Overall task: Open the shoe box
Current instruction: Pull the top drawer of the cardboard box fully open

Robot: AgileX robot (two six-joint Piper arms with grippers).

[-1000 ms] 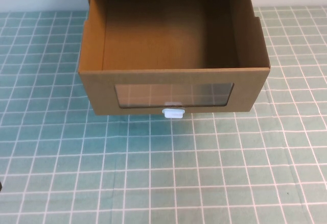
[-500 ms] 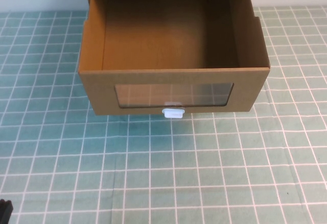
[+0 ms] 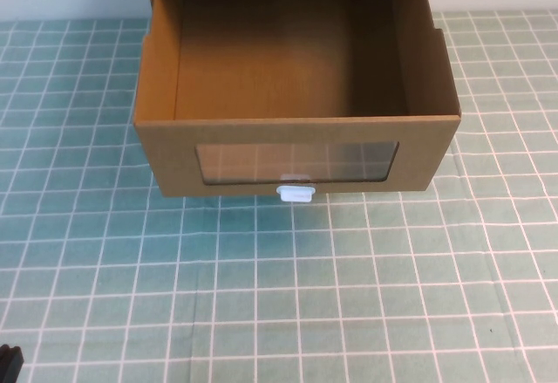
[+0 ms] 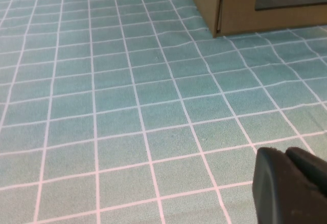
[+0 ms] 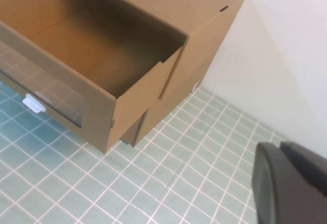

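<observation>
- Standing at the far middle of the teal-gridded counter (image 3: 366, 296): shoe box (image 3: 166, 152), brown cardboard, with drawer (image 3: 288, 69) pulled out toward the near side.
- Fitted on the drawer front: clear window (image 3: 296, 162), and white tab (image 3: 296, 193) at the lower edge.
- Left end effector (image 4: 286, 183): low over the counter at the near left corner, well apart from the box; grip state cannot be told.
- Right end effector (image 5: 284, 175): raised off the box's right side, closed narrow, holding nothing.
</observation>
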